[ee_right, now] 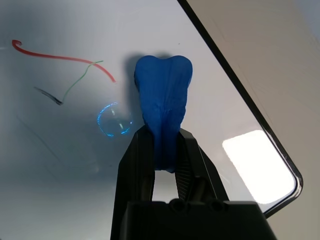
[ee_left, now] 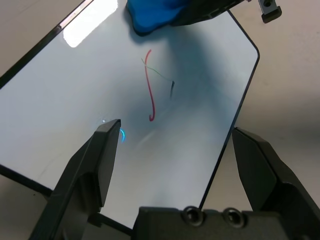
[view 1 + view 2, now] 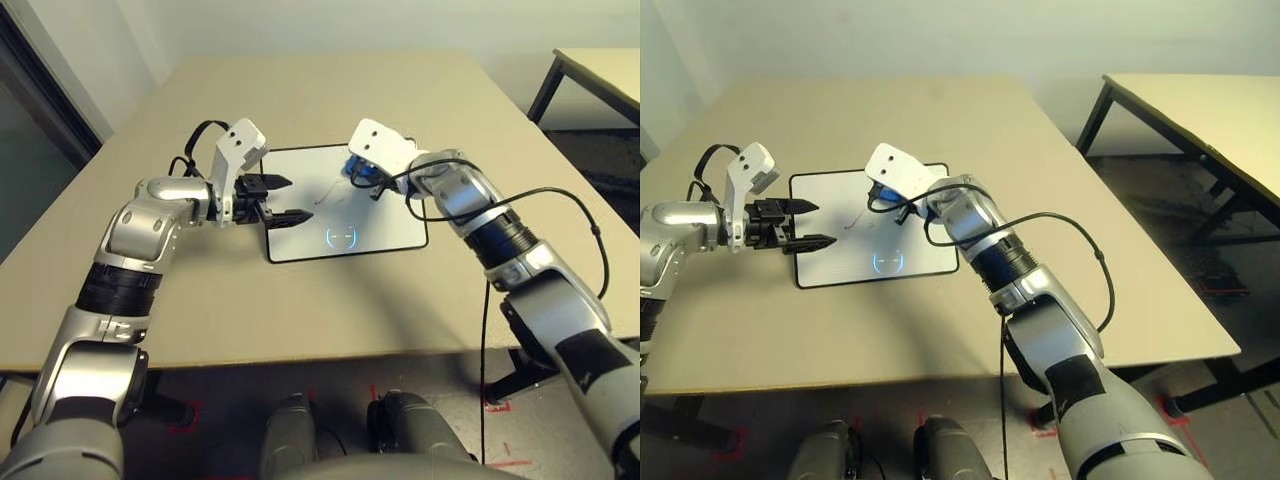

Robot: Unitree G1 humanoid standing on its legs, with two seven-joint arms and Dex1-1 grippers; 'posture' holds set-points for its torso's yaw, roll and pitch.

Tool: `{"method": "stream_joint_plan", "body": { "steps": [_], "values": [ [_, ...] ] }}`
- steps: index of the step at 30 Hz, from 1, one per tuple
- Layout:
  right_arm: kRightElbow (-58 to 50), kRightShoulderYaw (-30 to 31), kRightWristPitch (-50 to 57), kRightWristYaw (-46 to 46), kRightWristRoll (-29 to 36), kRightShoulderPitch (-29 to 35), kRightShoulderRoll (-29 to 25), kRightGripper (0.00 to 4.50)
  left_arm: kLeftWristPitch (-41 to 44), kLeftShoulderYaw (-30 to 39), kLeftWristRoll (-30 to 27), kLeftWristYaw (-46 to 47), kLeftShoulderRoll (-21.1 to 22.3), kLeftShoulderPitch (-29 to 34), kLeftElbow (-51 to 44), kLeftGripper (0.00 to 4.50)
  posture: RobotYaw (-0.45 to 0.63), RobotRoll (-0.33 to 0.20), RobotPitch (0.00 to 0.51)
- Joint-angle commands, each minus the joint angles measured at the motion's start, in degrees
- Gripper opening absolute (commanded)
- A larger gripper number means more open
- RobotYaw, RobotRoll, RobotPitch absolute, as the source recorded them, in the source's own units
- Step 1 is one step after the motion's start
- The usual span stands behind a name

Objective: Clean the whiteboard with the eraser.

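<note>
Right wrist view finds the right end effector (image 1: pixel 166 135) closed on the blue eraser (image 1: pixel 163 92), gripped at one end so that, presumably, the broad free end can meet the surface. Beneath it lies the whiteboard (image 3: pixel 375 235), flat on the bench (image 3: pixel 220 310), bearing a red stroke (image 1: pixel 65 57), a green line (image 1: pixel 77 82) and a dark mark (image 1: pixel 48 95) near the eraser; the left end effector (image 3: pixel 290 201) stands wide over the board's left side, empty, probably placed to steady it. No brand, label or legible writing noted, only marker strokes, apparently awaiting wiping.
</note>
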Motion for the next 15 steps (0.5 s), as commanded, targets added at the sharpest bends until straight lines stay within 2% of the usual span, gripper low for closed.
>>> {"method": "stream_joint_plan", "body": {
  "steps": [1,4,8,15],
  "values": [
    [-9.1,2.9,5.6,3.4,-0.6,5.1,-1.4,0.57,0.5,0.1,0.1,-0.2,0.6,0.4,-1.0,4.50,-0.02,0.000,0.005],
    [-18.1,5.1,10.3,5.6,-0.7,9.3,-3.2,0.57,0.3,0.0,0.2,-0.3,0.7,0.2,-0.5,4.50,-0.02,0.000,0.007],
    [-20.3,6.0,12.1,6.1,-1.0,10.4,-3.4,0.57,0.0,-0.1,0.4,-0.4,0.5,-0.2,0.3,4.50,-0.03,0.000,0.008],
    [-4.5,2.1,4.4,2.2,-1.8,2.4,0.2,0.57,-0.4,-0.1,0.5,-0.7,0.6,-0.4,0.9,4.50,-0.02,0.000,0.008]
  ]
}}
